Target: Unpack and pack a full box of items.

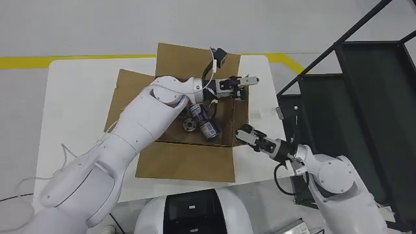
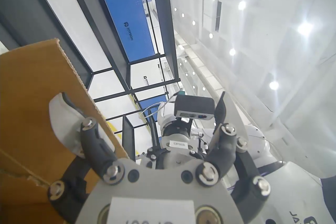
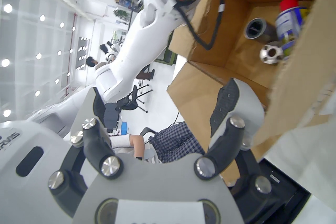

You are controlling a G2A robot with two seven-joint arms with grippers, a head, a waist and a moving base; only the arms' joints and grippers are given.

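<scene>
Box (image 1: 185,162) mid-table: left gripper (image 1: 249,83), spread wide, straddles the right flap's (image 1: 241,112) far end; right gripper (image 1: 245,134), also spread, waits at its near end. An uneven pull could tear cardboard or tip the can (image 1: 208,129) inside.

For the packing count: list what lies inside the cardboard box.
Inside the cardboard box lie a red-capped spray can, a dark cylinder and a round metal part with holes. The left arm covers part of the box's floor, so anything beneath it is hidden.
</scene>
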